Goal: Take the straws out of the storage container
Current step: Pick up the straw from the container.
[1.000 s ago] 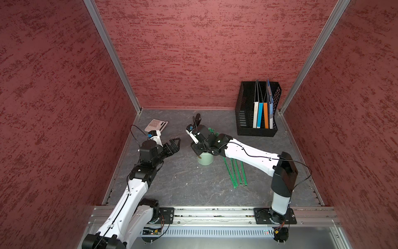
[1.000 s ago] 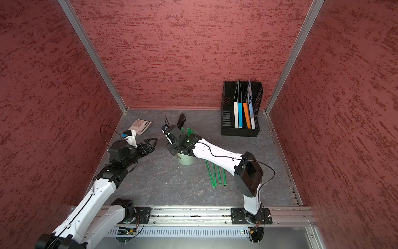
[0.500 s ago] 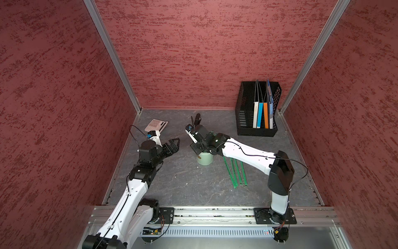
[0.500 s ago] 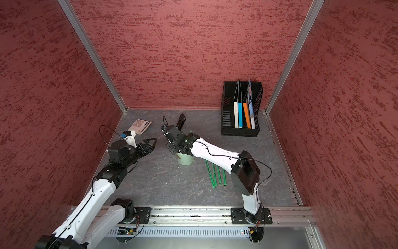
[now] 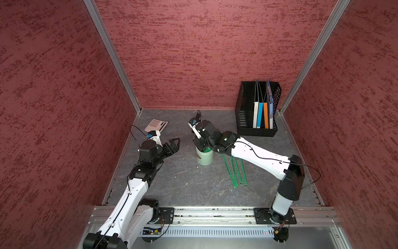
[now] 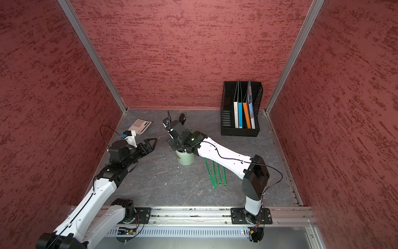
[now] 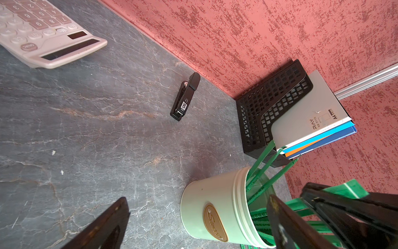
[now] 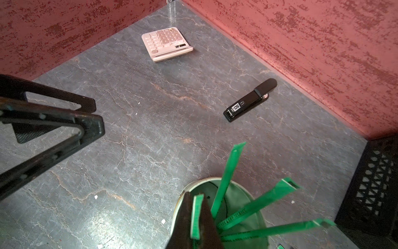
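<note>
Right wrist view: the right gripper [image 8: 195, 199] pinches one flat bright green straw [image 8: 196, 224] at the mouth of the pale mint-green cylindrical cup [image 8: 239, 200], three more fanned beyond its fingers [image 8: 207, 224], while the left gripper [image 8: 97, 115] stands spread alongside; next, seemingly, a clean lift clear of the rim.

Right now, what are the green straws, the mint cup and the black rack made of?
The green straws: probably paper wrappers, maybe thin plastic; flat, matte strips with printed lettering.
The mint cup: likely plastic; smooth satin wall, ridged rim, brown-gold oval badge.
The black mesh file rack: looks like moulded plastic, though coated metal is possible; uniform dull lattice.
</note>
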